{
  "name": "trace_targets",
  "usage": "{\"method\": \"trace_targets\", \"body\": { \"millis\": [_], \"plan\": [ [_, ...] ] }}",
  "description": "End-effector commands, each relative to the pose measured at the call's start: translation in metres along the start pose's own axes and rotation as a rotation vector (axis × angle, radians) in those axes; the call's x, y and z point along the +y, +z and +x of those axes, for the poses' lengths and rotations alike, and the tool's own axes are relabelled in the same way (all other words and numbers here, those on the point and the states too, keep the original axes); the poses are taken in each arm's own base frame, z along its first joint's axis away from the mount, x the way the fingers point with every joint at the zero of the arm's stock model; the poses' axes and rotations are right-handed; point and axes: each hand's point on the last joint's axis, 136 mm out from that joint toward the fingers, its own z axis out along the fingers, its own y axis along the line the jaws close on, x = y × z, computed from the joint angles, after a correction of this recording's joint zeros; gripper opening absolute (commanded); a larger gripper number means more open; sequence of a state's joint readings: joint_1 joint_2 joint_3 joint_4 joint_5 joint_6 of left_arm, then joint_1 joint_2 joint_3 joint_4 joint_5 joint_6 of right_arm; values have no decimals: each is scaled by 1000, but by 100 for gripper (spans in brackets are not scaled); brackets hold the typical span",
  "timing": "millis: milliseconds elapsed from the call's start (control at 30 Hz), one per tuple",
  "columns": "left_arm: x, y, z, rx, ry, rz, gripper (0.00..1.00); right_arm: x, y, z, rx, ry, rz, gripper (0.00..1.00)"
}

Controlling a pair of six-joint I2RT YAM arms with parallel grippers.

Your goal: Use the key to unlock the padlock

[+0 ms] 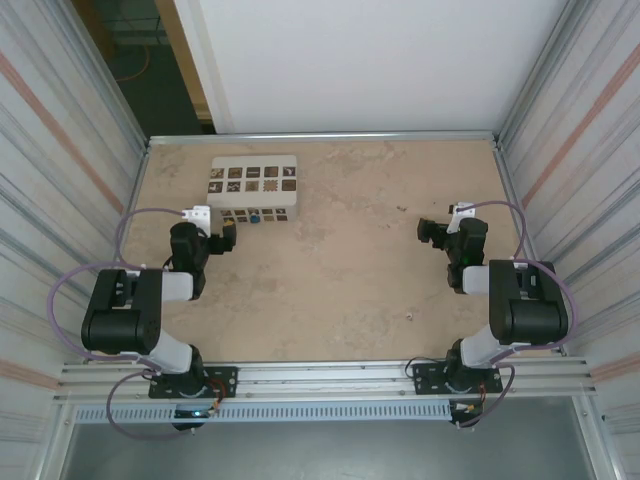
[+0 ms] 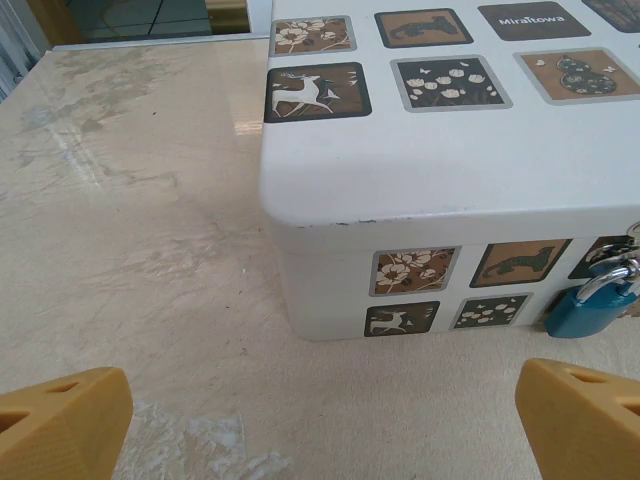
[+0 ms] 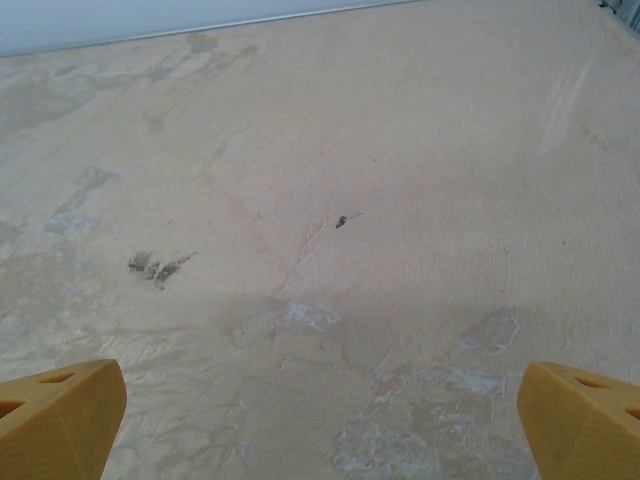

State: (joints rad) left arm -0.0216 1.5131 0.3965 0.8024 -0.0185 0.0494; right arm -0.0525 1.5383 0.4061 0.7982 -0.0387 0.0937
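Note:
The blue padlock with its silvery shackle hangs on the front of the white box, low at the right edge of the left wrist view. Seen from above, the padlock is a small blue dot on the box's near side. My left gripper stands open just in front of the box's near left corner, nothing between its yellow fingers. A tiny pale speck, the key, lies on the table near the right arm's base. My right gripper is open over bare table, well beyond the key.
Striped curtains close in the table on the left and right, and a white panel at the back. The left gripper and right gripper sit far apart. Dark smudges mark the table ahead of the right gripper.

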Motion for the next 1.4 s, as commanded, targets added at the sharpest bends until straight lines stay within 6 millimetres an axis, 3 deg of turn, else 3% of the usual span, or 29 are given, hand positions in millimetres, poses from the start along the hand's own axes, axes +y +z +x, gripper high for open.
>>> {"method": "trace_targets", "body": {
  "millis": [0, 1367],
  "plan": [
    [-2, 1, -5, -9, 16, 3, 99, -2, 1, -1, 0, -7, 11, 99],
    [-2, 1, -5, -9, 14, 5, 99, -5, 2, -1, 4, -7, 36, 99]
  ]
}}
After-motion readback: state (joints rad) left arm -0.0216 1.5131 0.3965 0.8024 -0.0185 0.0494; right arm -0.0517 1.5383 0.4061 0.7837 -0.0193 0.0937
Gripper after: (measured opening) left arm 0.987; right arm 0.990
